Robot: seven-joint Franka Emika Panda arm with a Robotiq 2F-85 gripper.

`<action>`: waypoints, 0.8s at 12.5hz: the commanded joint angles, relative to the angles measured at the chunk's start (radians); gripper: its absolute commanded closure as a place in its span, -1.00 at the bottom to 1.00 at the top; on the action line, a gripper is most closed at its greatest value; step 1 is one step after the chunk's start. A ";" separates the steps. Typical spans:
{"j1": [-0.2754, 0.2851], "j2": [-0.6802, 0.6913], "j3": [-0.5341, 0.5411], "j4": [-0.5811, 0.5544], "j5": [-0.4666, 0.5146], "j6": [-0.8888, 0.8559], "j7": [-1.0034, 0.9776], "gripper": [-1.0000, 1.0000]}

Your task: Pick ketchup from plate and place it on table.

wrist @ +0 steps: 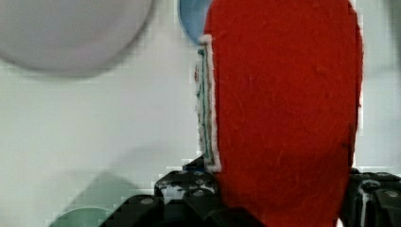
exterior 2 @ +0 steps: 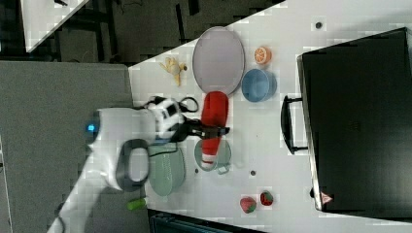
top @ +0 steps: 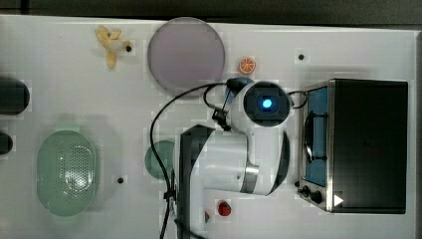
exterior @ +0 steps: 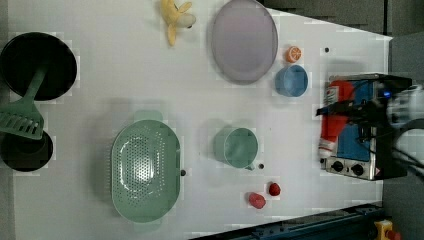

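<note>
Red ketchup (wrist: 283, 113) pinched in the tool (exterior 2: 210, 131), arm level above the table (exterior 2: 291, 29), off the plate (exterior 2: 218, 58)

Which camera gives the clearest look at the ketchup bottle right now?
The right view: the whole ketchup bottle shows, held in the gripper. The left view shows it with cables crossing it; the wrist view shows just its red body close up.

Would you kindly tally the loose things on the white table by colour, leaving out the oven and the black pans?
Red: 3, the ketchup held in the claw, and two berries
Green: 3, strainer, cup, spatula
Blue: 1, bowl
Lilac: 1, plate
Orange: 1, orange slice
Yellow: 1, banana
Total: 10
</note>
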 commanded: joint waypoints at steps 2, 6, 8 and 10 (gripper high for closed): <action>0.008 0.070 0.008 -0.057 0.014 0.085 -0.017 -0.27; 0.012 0.169 0.011 -0.057 0.014 0.172 -0.015 -0.36; 0.012 0.173 0.013 -0.059 0.014 0.176 -0.015 -0.79; 0.012 0.155 0.016 -0.047 0.014 0.171 -0.015 -1.00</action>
